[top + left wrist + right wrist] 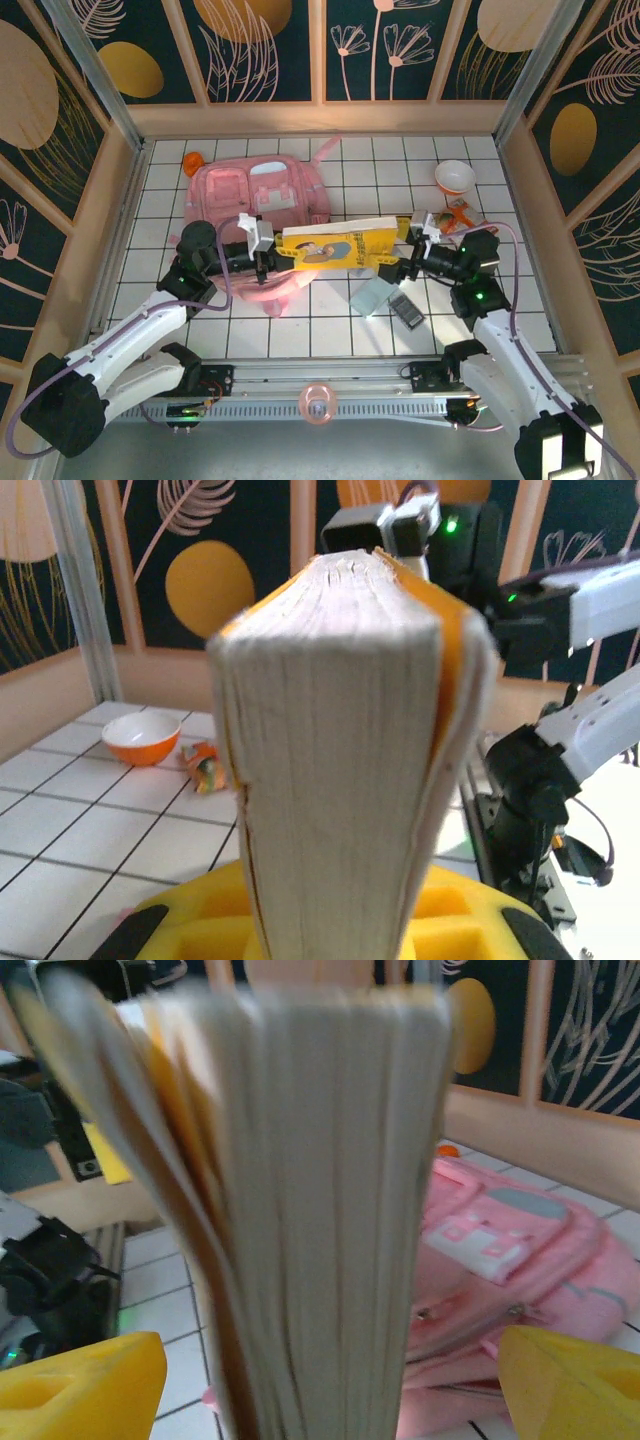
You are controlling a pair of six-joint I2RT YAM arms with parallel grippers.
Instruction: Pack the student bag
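Student bag (255, 190) lies flat — left hand (268, 257) grasping yellow book (335, 248), right hand (399, 252) released.

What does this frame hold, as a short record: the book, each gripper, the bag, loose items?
book: yellow-covered book, held up, spanning between both grippers, in front of the bag
left gripper: shut on the book's left end
right gripper: open, yellow fingers apart on either side of the book's page edge
student bag: pink, lying on the tiled table; book not yet inside
loose items: bowl at far right; grey flat item and dark device near the right arm
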